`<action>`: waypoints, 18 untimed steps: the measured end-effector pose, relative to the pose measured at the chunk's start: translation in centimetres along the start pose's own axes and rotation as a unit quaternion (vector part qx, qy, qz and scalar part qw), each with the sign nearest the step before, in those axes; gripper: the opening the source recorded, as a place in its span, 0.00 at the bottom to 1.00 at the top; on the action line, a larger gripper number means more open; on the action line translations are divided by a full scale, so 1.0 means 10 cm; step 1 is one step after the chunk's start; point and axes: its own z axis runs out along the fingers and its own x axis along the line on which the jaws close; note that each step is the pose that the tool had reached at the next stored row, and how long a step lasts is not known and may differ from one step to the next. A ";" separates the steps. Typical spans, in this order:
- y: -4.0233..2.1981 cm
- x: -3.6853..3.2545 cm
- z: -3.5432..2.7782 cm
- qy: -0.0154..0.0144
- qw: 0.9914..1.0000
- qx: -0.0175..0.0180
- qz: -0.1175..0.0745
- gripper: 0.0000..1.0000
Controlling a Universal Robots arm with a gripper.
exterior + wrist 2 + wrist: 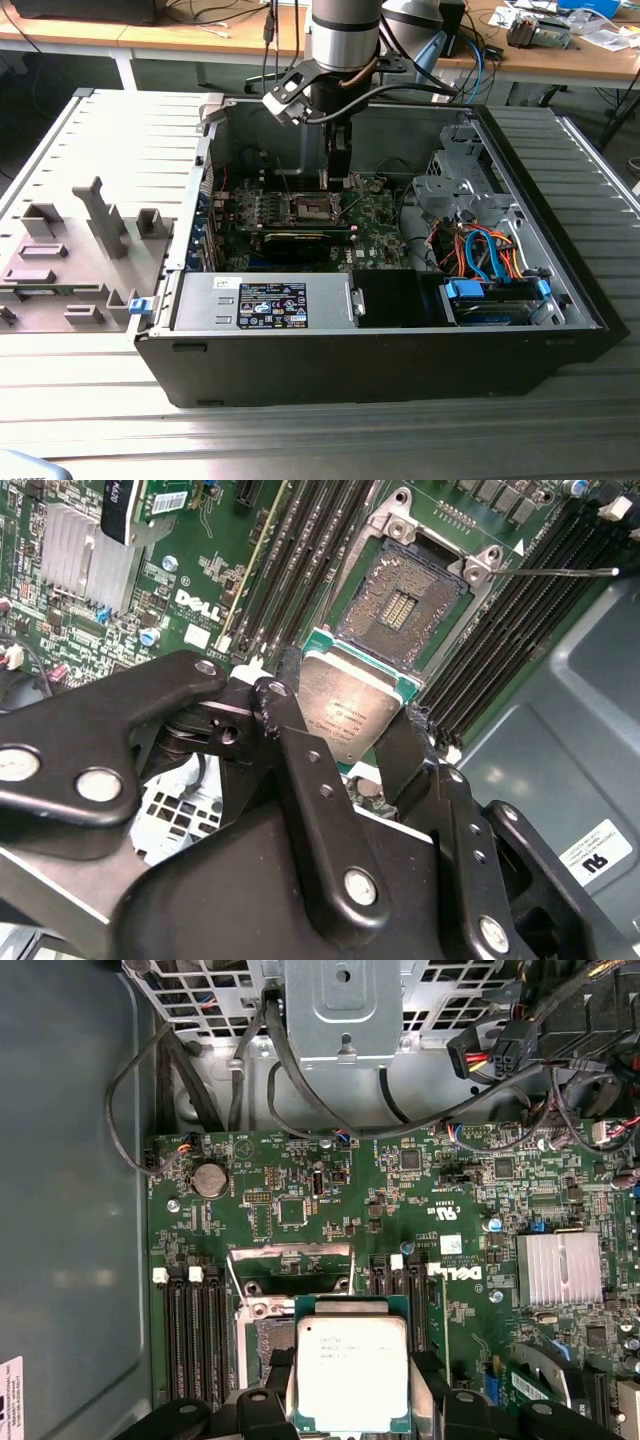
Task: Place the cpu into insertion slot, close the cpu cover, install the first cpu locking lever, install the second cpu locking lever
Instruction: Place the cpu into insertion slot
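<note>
Ribbed grey metal workbench (300, 430) carries an open black computer case (350, 370), and the arm reaches down into it; the black two-fingered gripper (345, 748) has its jaws closed narrowly on two opposite edges of the small flat square cpu with its dull silver-grey face (345, 712), holding it just above the green circuit board (330, 1190) and partly over the square insertion slot with dark centre and silvery rim (405, 600); chip and socket appear apart, so I judge the first step under way, not done; the thin silvery windowed cpu cover (290, 1253) stands raised, and a thin silvery wire lever (550, 572) lies swung out, so cover and both levers remain.
</note>
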 end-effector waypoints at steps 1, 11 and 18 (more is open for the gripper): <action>0.000 0.001 0.000 0.000 1.000 0.000 0.001 0.54; -0.002 0.012 0.031 0.000 1.000 0.001 0.014 0.54; -0.003 0.017 0.046 -0.001 1.000 0.001 0.013 0.54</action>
